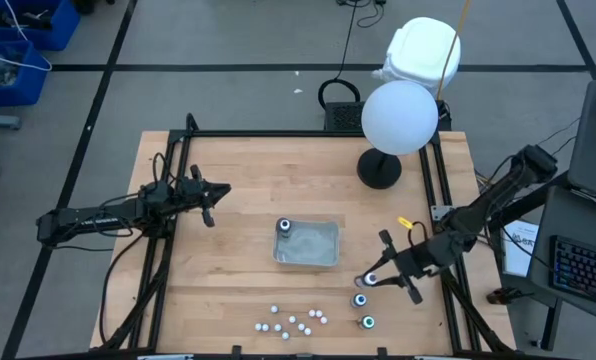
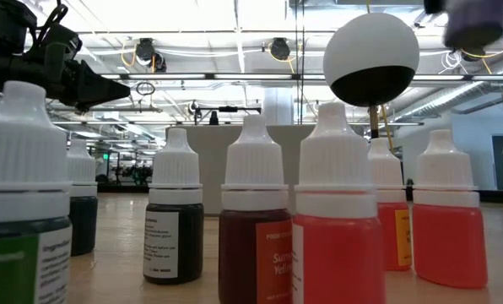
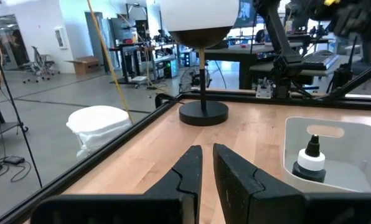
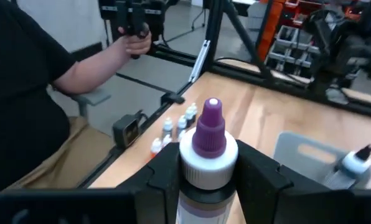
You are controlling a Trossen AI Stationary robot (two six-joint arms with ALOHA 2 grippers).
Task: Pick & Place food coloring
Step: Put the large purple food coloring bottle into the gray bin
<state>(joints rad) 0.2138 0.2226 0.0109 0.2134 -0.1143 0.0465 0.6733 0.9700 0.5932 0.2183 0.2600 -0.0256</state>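
Observation:
A clear tray (image 1: 308,243) lies mid-table with one food coloring bottle (image 1: 285,226) standing in its far-left corner; the left wrist view shows it too (image 3: 311,162). Two more bottles (image 1: 360,299) (image 1: 366,322) stand on the table near the right front. My right gripper (image 1: 370,280) hovers just beyond them, shut on a fourth bottle (image 4: 208,134) with a purple tip and white collar. My left gripper (image 1: 213,197) waits shut over the table's left part, touching nothing. My right gripper pinches the bottle between its two fingers (image 4: 164,171) by the body just under the white collar. The fingers come from the table's right, slanting down. The bottle sits upright in the hold. Its base is below the fingers.
A cluster of several small white-capped dropper bottles (image 1: 293,320) stands at the near edge, filling the low view (image 2: 336,211). A white globe lamp (image 1: 398,115) on a black base (image 1: 378,170) stands far right. A person (image 4: 23,93) sits beyond the near edge.

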